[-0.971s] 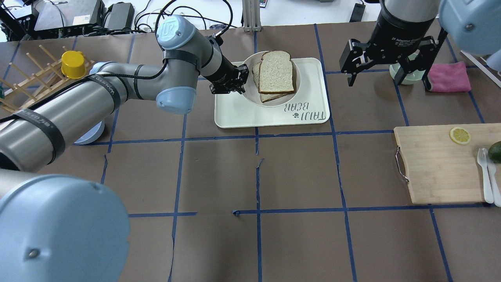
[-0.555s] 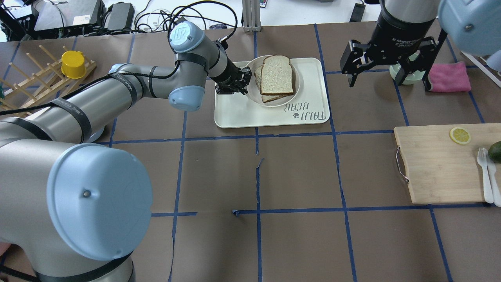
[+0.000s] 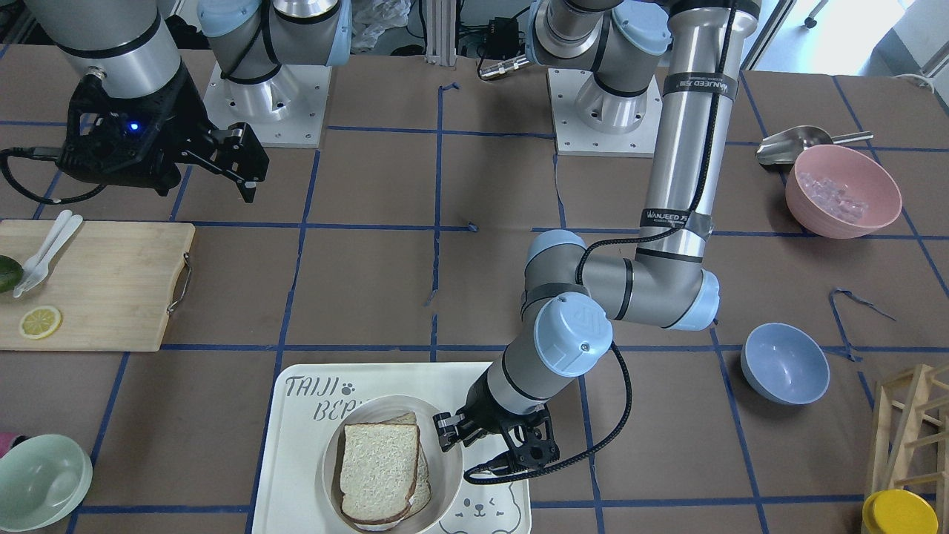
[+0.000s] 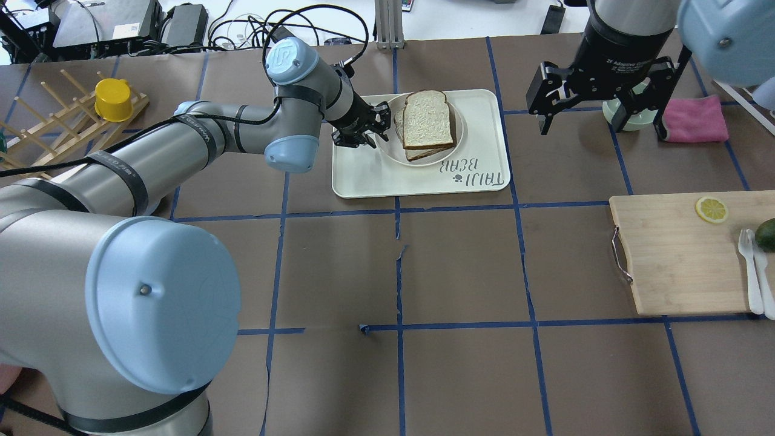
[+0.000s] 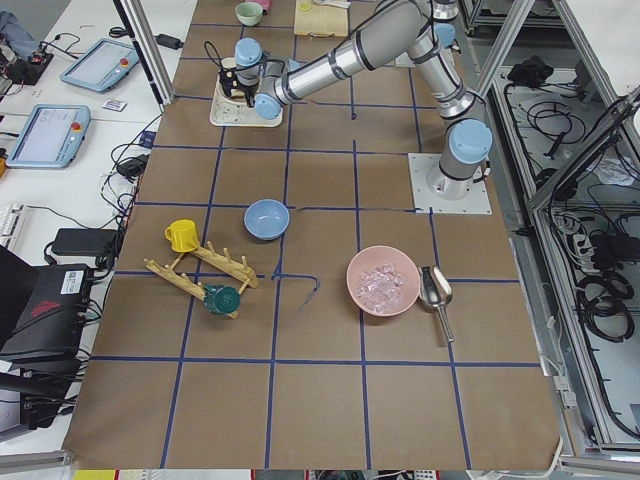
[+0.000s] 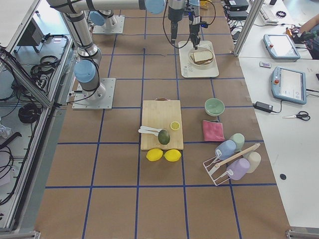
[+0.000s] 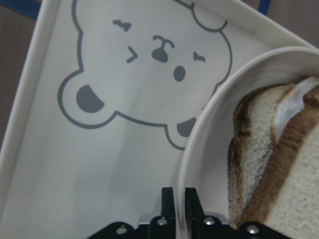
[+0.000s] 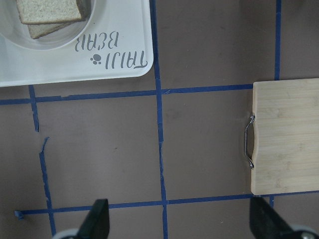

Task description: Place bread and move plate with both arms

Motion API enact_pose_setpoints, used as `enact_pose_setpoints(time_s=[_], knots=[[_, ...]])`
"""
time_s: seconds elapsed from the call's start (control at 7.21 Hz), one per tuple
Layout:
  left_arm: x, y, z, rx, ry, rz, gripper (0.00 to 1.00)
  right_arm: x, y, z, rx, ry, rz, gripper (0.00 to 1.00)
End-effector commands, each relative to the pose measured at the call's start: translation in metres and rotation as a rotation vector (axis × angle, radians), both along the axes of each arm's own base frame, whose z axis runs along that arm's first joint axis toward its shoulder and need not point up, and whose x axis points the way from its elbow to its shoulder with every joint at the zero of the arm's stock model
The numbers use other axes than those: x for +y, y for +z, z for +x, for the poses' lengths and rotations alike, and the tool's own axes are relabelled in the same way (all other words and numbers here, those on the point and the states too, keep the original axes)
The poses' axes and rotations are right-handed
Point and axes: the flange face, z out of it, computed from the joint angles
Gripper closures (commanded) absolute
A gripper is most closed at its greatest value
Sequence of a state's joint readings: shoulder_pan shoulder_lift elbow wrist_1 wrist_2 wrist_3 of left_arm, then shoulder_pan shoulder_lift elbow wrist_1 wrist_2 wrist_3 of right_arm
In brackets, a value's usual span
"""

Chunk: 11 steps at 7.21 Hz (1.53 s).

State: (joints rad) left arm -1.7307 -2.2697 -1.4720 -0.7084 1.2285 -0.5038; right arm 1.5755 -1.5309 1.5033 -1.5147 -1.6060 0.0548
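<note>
Bread (image 4: 427, 121) in plate (image 4: 459, 131), lengthwise away from robot

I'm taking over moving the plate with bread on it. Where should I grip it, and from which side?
Pinch the plate by its raised rim from above, on the side toward the robot's left, where the left gripper straddles it. The bread fills the middle.

The tabletop (image 4: 460, 266) carries two arms (image 4: 151, 151), one tray (image 4: 375, 178), one plate (image 4: 458, 136), two bread slices (image 4: 427, 119), one cutting board (image 4: 678, 260), one lemon slice (image 4: 711, 209) and three bowls — mint-green (image 3: 41, 482), pink (image 3: 815, 219), blue (image 3: 784, 363).
</note>
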Motion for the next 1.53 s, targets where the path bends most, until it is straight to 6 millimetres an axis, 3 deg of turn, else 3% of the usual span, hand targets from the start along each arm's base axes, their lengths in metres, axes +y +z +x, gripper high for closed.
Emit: enact_pose_setpoints(time_s=[0.0, 0.28, 0.42, 0.55, 0.69, 0.83, 0.97, 1.25, 1.39], knots=[[-0.006, 0.079, 0.013, -0.068, -0.019, -0.039, 0.04, 0.0, 0.0, 0.0, 0.0, -0.001, 0.001, 0.0], [0.028, 0.164, 0.045, -0.353, -0.213, -0.055, 0.0, 0.0, 0.0, 0.0, 0.0, 0.004, 0.001, 0.0], [0.058, 0.205, 0.056, -0.421, -0.289, -0.008, 0.0, 0.0, 0.0, 0.0, 0.0, 0.004, 0.001, 0.0], [0.086, 0.245, 0.077, -0.447, -0.328, 0.012, 0.0, 0.0, 0.001, 0.0, 0.0, 0.004, -0.001, 0.0], [0.109, 0.276, 0.111, -0.461, -0.326, 0.052, 0.0, 0.0, 0.001, 0.0, 0.0, 0.004, -0.001, 0.0], [0.136, 0.293, 0.127, -0.458, -0.363, 0.096, 0.0, 0.0, 0.001, 0.0, 0.001, 0.003, -0.001, 0.0], [0.154, 0.289, 0.126, -0.452, -0.358, 0.1, 0.0, 0.0, 0.001, 0.0, 0.002, 0.002, 0.001, 0.0], [0.169, 0.281, 0.13, -0.465, -0.361, 0.033, 0.0, 0.0, 0.0, 0.0, 0.002, 0.002, 0.002, 0.0], [0.18, 0.287, 0.127, -0.468, -0.352, 0.023, 0.0, 0.001, 0.001, 0.0, 0.0, 0.002, -0.001, 0.0]])
